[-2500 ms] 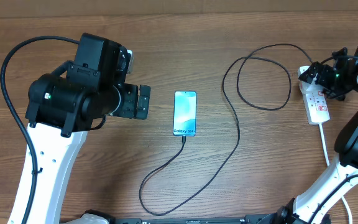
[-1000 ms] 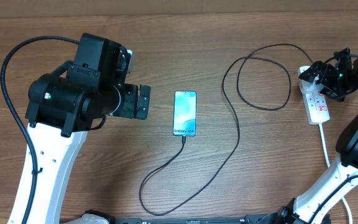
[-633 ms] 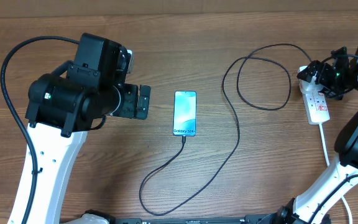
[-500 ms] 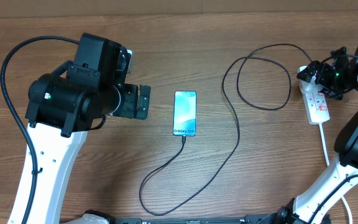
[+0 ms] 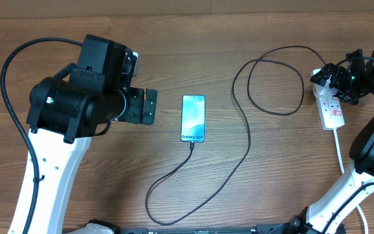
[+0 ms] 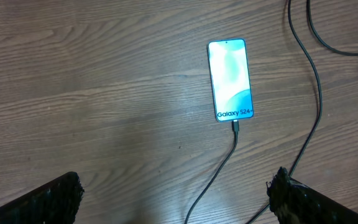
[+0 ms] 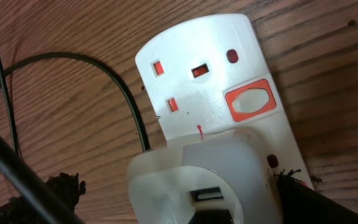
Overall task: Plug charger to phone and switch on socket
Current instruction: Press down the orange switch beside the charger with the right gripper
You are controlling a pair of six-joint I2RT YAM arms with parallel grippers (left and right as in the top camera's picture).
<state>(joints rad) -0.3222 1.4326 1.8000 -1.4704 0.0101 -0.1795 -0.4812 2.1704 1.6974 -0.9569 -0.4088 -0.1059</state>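
Right gripper (image 7: 176,186) sits low over one end of the small white rectangular power strip (image 7: 185,87). Its jaws are spread to either side of the white plug block (image 7: 166,163) seated there, gripping nothing that I can see. I read that as a hover to line a fingertip up with the red-rimmed white rocker switch (image 7: 249,102) just beyond the block. Whether that switch is already on I cannot tell from here. On my other side, the left gripper (image 5: 149,106) hangs wide and empty beside the slim smartphone with the light blue screen (image 6: 230,78), set far enough off that its camera takes in the whole handset. That phone lies flat in the middle of the brown wooden surface (image 5: 291,175). The long thin black charger cable (image 6: 235,129) meets its bottom edge, so the plugging step looks done to me. Slack cable loops across towards the strip, so I judge the switch to be the remaining job.
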